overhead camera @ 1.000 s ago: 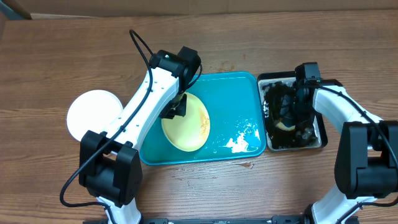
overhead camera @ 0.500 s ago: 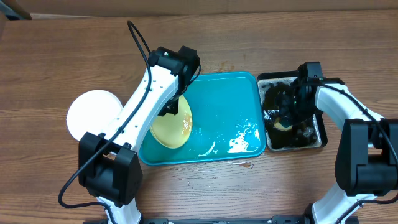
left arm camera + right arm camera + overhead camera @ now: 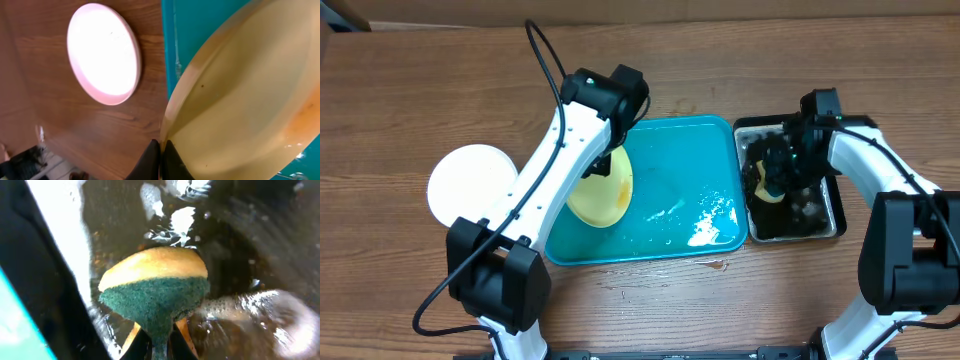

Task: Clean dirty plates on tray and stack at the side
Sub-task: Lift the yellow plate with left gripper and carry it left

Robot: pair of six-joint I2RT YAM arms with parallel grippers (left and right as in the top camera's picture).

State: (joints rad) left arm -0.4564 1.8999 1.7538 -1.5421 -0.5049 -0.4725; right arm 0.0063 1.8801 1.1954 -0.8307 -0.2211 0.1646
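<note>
Overhead — white plate (image 3: 470, 186) left of tray (image 3: 682, 158), black tray (image 3: 792, 236) right

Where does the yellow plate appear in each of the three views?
Overhead: the yellow plate is tilted at the left edge of the turquoise tray.
Left wrist: it fills the right half, pinched by the left hand.
Right wrist: not in it.
Shared landmark: the tray, top centre in left wrist, bottom-left corner in right wrist.

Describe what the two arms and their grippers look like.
Both arms match: white link shells between bulky black joint housings. A black cable loops off the left arm near its wrist. The left gripper and right gripper each end in two slim fingers.
</note>
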